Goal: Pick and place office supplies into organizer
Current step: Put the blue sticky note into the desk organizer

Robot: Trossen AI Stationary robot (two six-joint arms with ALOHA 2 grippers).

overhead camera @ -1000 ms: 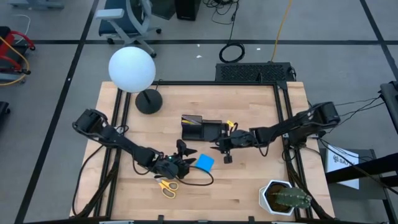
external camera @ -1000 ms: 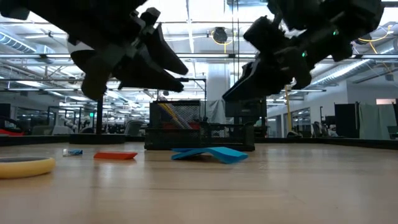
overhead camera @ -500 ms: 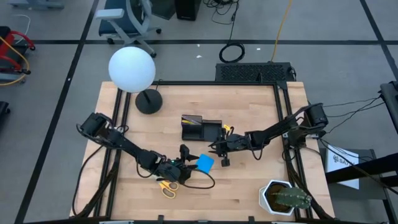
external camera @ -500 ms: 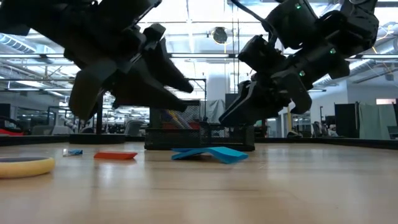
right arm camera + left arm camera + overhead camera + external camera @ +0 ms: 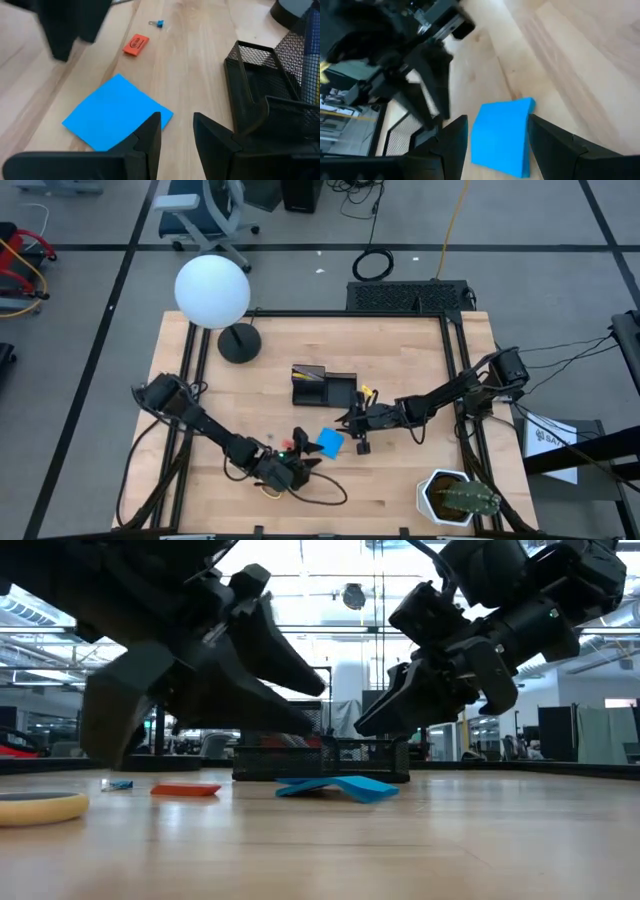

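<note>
A: What can't you make out from above?

B: The left gripper [image 5: 300,463] covers nearly all of the yellow-handled scissors [image 5: 269,489]; only a sliver of handle shows. The tiny red piece [image 5: 283,447] is just a speck there.

A: And at bench level?

B: The yellow handle [image 5: 40,808] is cut off by the picture's edge, and both arms hide much of the organizer [image 5: 320,755]. The blue pin [image 5: 117,784] is too small to tell its shape.
</note>
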